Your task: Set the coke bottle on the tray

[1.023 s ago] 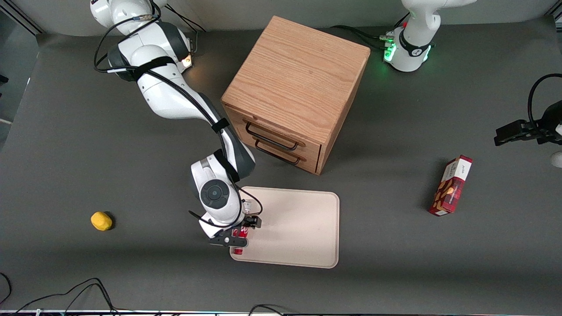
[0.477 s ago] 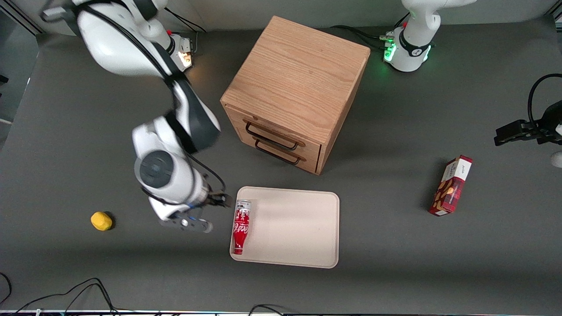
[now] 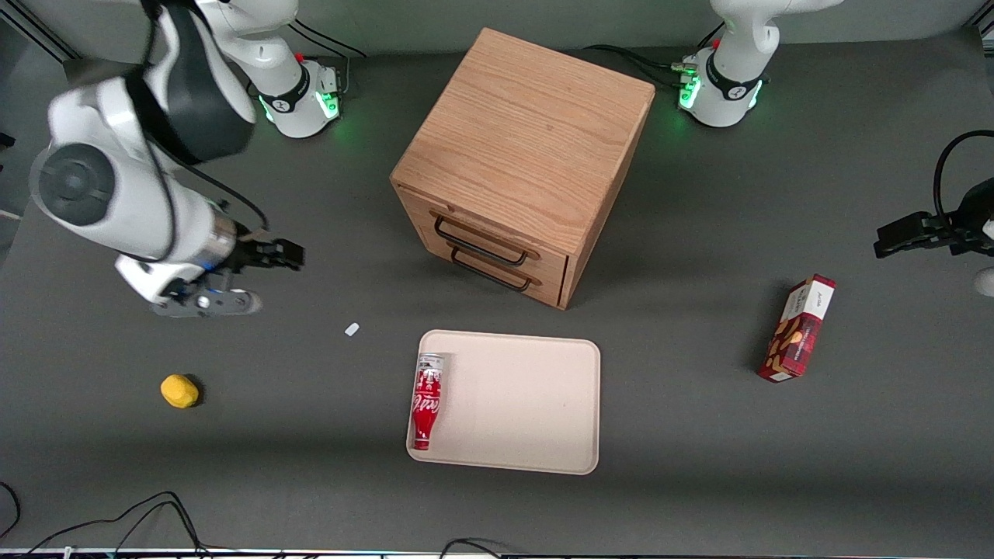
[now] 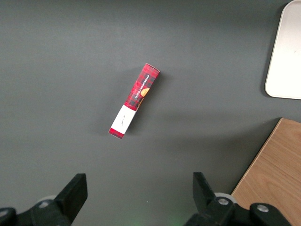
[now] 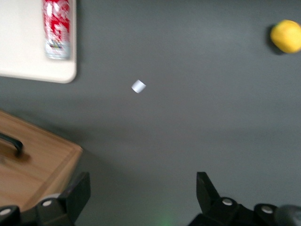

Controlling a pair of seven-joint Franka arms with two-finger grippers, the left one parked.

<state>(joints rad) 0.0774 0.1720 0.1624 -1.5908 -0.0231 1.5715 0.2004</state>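
Red coke bottle (image 3: 426, 401) lies flat along the cream tray's (image 3: 528, 404) edge nearest the working arm, released; gripper (image 3: 256, 276), jaws spread and apparently empty, has pulled well away, so placement looks done.

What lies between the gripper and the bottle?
Only a small white scrap on the table, seen in the front view, between the open gripper and the bottle on the tray.
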